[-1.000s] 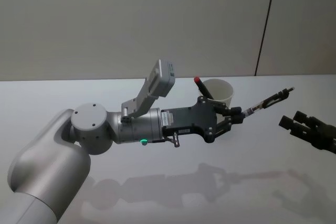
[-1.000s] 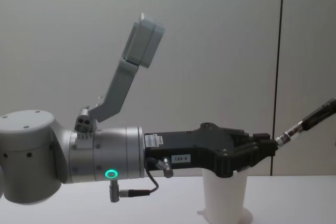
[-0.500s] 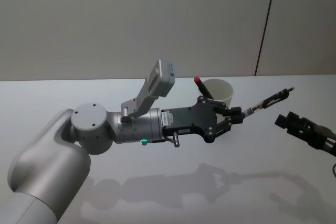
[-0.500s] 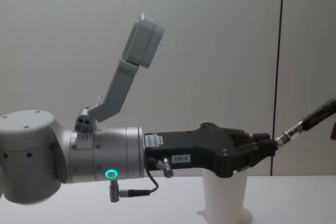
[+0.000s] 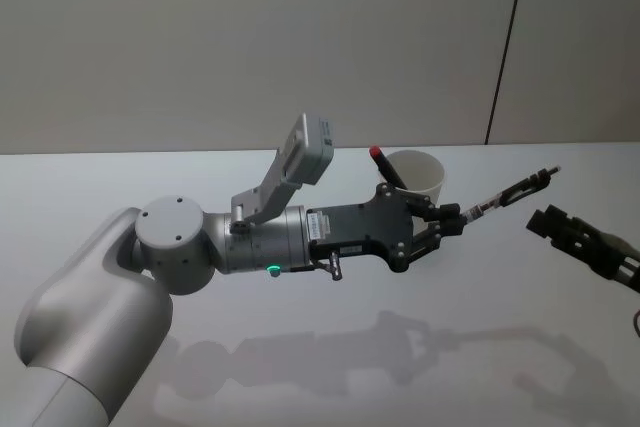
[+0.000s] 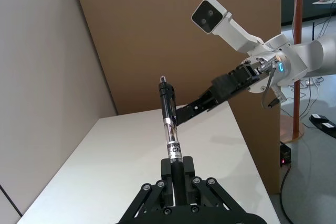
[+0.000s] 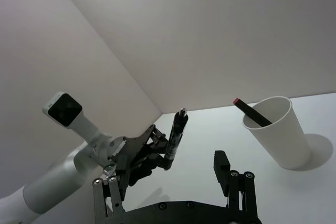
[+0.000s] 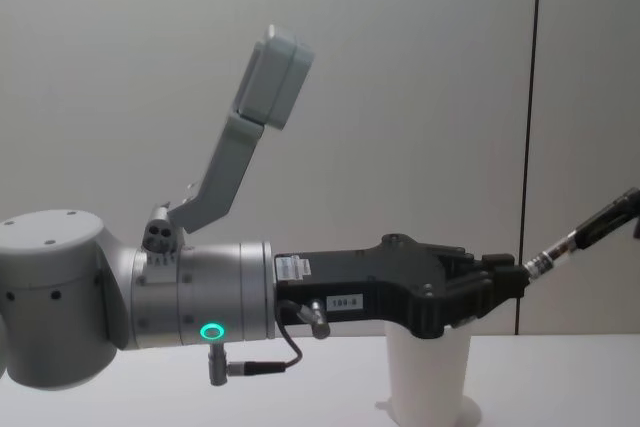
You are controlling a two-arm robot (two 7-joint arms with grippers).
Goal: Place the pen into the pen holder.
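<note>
Left tool (image 5: 448, 219) mid-frame, clenched on clear-barrelled pen (image 5: 505, 194) aimed toward right edge. Right tool (image 5: 553, 219) at right edge, released. Red-capped pen (image 5: 386, 166) leans inside pen holder (image 5: 425, 177), upper centre, on counter (image 5: 100, 187).

You have one white paper cup (image 5: 420, 177) and two pens: one dark pen with a red cap (image 5: 386, 169) that leans inside this cup, and one clear-barrelled pen (image 5: 510, 193) that the left gripper (image 5: 452, 219) grips. You can count two grippers, this left one and the right gripper (image 5: 552, 225). Under all of them there is one white table (image 5: 110, 177).
</note>
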